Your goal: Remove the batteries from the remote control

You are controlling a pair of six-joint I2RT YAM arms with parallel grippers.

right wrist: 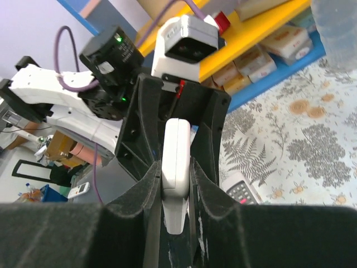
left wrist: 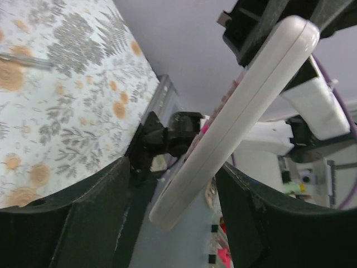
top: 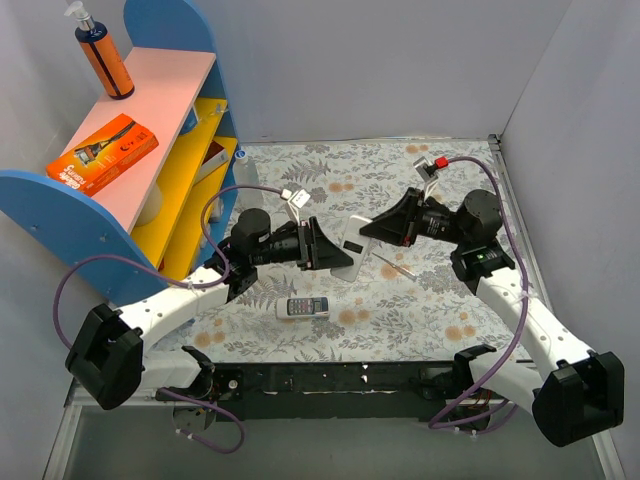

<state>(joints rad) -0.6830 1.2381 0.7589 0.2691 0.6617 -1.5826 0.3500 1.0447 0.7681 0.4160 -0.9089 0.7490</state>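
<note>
A white remote control [top: 352, 250] is held above the table between my two grippers, with a dark rectangle on its upper face. My right gripper [top: 374, 230] is shut on one end of it; in the right wrist view the pads [right wrist: 152, 184] press both sides of the remote [right wrist: 177, 159]. My left gripper [top: 333, 250] is open, with its jaws standing on either side of the remote's other end [left wrist: 223, 134] and a gap on the left side. My left fingers [left wrist: 95, 212] show dark at the bottom. No battery shows clearly in any view.
A second small grey remote [top: 303, 307] lies on the floral tablecloth near the front, and also shows in the right wrist view [right wrist: 241, 191]. A thin metal rod [top: 396, 265] lies right of centre. A blue shelf unit [top: 110, 200] with an orange box [top: 102, 152] stands at the left.
</note>
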